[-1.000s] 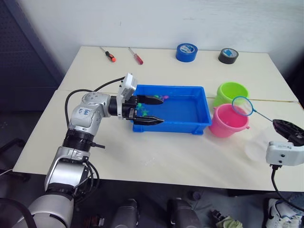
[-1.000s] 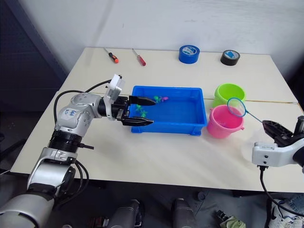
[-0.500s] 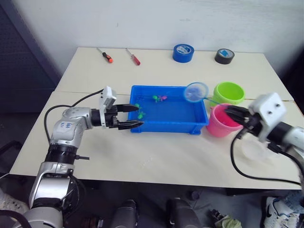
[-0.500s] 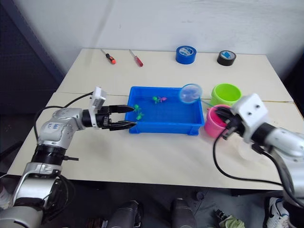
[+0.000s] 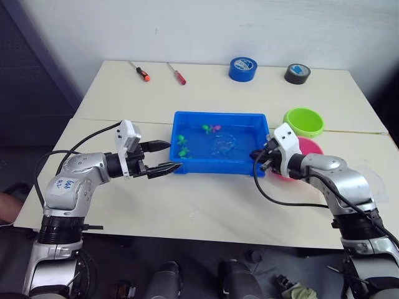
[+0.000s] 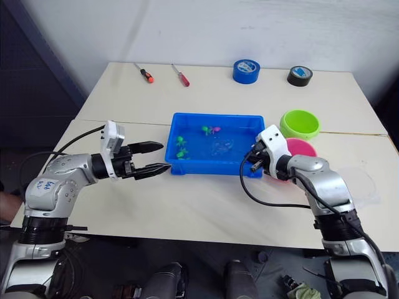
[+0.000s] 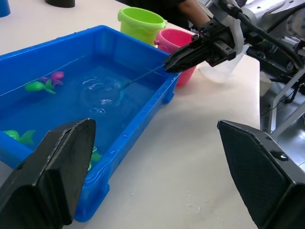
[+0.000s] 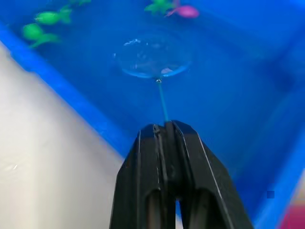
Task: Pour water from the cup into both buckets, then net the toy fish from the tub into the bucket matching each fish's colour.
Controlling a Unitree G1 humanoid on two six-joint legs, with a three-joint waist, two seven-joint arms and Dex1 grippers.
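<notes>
- Net [image 8: 151, 61]: your right gripper [image 8: 167, 129] pinches its thin handle; hoop dipped in the blue tub [image 5: 187, 167].
- Tub holds water, green fish [image 5: 180, 138] and a pink fish [image 5: 216, 128].
- Left gripper [image 5: 164, 156] spread wide beside it.

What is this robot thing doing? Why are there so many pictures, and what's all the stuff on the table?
It is a robot with two arms, each ending in a gripper with two black fingers. Two pictures come from cameras in its head, looking down at the table. The other two come from cameras on its wrists, looking along the fingers.

The right gripper is pinched shut on the thin handle of a little net, whose hoop is dipped in the water of the blue tub. Tiny green fish and a pink fish float there. The left gripper hangs open beside the tub.

Next to the tub stand a green bucket and a pink bucket. At the far edge lie two screwdrivers and two rolls of tape.
</notes>
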